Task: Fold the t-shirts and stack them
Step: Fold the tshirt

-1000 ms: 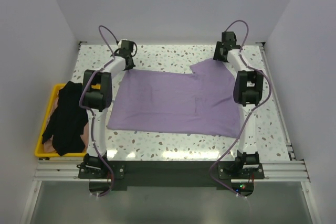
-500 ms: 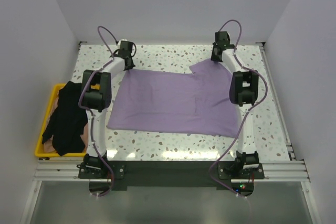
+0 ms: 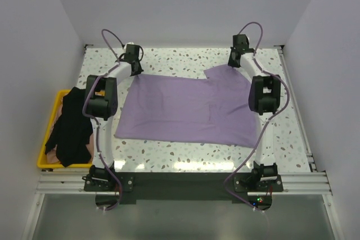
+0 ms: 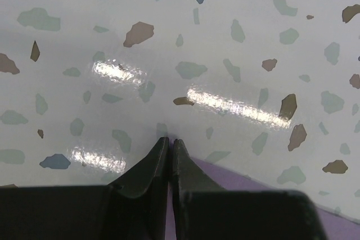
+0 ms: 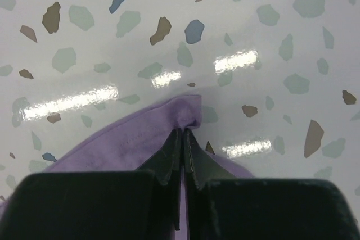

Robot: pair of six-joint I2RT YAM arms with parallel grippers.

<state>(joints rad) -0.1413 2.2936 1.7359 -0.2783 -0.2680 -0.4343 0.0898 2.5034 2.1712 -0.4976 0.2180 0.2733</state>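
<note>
Lavender t-shirt [image 3: 185, 108] on terrazzo table [image 3: 185, 59] (glossy); pale walls [image 3: 185, 4]

At the counter's left edge the black shirt [image 3: 70, 127] hides most of the crate [image 3: 48, 165] and a pinkish cloth [image 3: 50, 153]. In both wrist views the purple shirt [image 5: 129, 139] is largely hidden behind the jaws.

A robotics lab test cell is indicated: a terrazzo-patterned surface [image 3: 185, 153] is enclosed by plain white panels [image 3: 185, 9], with the left arm [image 3: 101, 102] and right arm [image 3: 264, 94] bolted to an aluminium rail [image 3: 62, 182] at its near edge.
</note>
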